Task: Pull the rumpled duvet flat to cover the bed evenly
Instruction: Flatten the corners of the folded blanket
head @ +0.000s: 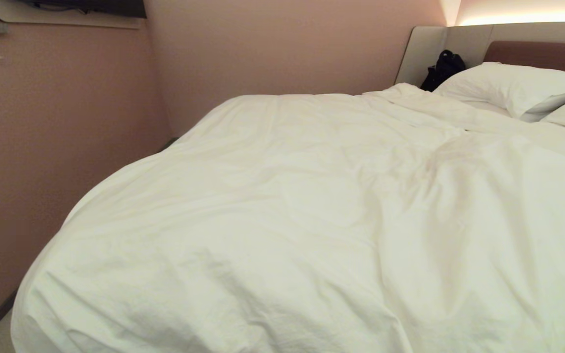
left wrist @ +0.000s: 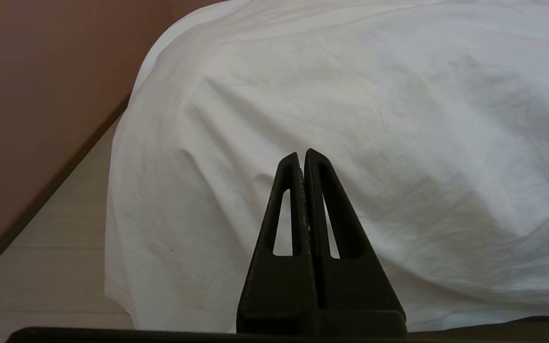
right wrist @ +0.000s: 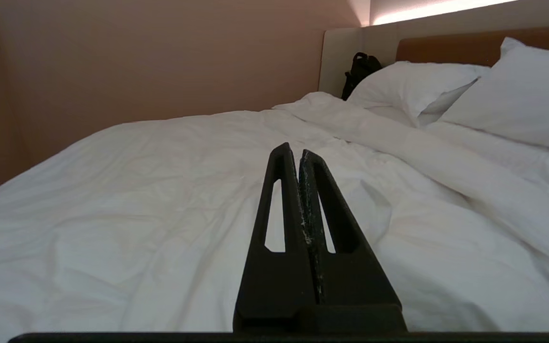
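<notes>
Head view: duvet (head: 312, 220), white, puffy, creased, spread over nearly the whole bed (head: 537, 49), draping off the near corner at the left toward the floor; a ridge of creases runs from mid-bed toward the pillows (head: 513, 88); top hem lies folded just short of them. A black bag (head: 443, 68) sits in the far corner by the headboard. Neither arm shows here. Wall (head: 66, 147) stands close along the far-left side, leaving only a narrow strip of floor. Left wrist view: left gripper (left wrist: 302, 155), fingers pressed together, empty, pointing at the duvet's hanging corner, apart from the cloth; floor (left wrist: 41, 247) and skirting beside it give some room along the foot. Right wrist view: right gripper (right wrist: 292, 150), fingers pressed together, empty, low over the duvet top, aimed toward the pillows; whether it touches the cloth cannot be told. Judgement: cover looks largely laid; remaining work is smoothing the central ridge and evening the overhang. Best done by opening wide, pinching cloth at an edge or fold crest, and drawing outward low and slow. Room to pull is better toward the foot than the wall side.
</notes>
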